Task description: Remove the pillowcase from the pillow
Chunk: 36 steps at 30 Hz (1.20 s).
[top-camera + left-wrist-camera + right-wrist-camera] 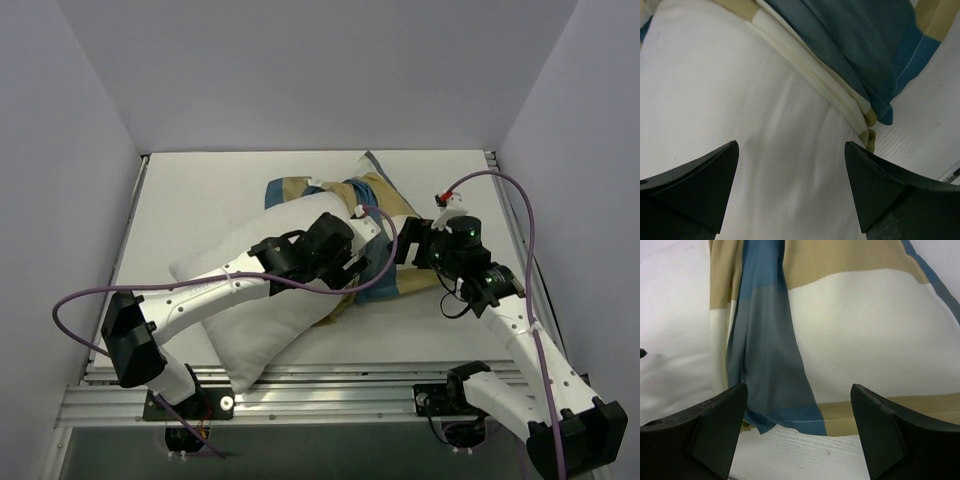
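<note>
The plain white pillow [262,322] lies slantwise on the table, its near end bare and its far end still inside the blue, tan and cream pillowcase [385,208]. My left gripper [358,262] is open and empty above the pillow, right by the bunched edge of the cover. In the left wrist view the bare pillow [740,100] fills the space between the fingers, with the pillowcase [860,45] at upper right. My right gripper [412,250] is open and empty over the right part of the cover. In the right wrist view the pillowcase [775,370] lies ahead of the fingers.
White walls [300,70] enclose the table on three sides. A metal rail [330,390] runs along the near edge. Purple cables loop from both arms, one [375,275] across the pillowcase. The bare tabletop [805,455] shows below the cover's hem.
</note>
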Motion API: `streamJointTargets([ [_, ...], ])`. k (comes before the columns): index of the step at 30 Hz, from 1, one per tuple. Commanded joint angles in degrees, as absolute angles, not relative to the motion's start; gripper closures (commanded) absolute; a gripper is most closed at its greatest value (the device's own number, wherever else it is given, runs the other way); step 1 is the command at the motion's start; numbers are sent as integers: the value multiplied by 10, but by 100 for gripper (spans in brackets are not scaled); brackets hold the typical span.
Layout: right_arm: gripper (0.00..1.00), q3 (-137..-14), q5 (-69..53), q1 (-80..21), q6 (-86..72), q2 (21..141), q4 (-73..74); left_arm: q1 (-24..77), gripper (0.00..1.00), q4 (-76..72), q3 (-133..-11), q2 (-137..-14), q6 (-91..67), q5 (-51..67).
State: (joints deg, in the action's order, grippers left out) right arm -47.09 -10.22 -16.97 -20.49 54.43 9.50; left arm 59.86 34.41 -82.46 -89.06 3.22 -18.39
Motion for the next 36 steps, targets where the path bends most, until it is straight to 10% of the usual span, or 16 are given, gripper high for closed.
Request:
streamJointTargets([
  [1, 20, -450, -130, -174, -210, 509, 92, 597, 6, 311, -810, -900, 50, -207],
  [10, 20, -399, -153, -182, -222, 494, 69, 572, 0, 281, -724, -951, -19, -174],
  [13, 21, -388, -151, -192, -229, 497, 62, 552, 21, 257, -702, -955, -35, -161],
  [18, 23, -373, -126, -221, -253, 503, 61, 528, 96, 245, -710, -947, -56, -115],
  [36, 28, -354, 38, -383, -284, 598, -58, 526, 98, 309, -830, -904, -116, -71],
])
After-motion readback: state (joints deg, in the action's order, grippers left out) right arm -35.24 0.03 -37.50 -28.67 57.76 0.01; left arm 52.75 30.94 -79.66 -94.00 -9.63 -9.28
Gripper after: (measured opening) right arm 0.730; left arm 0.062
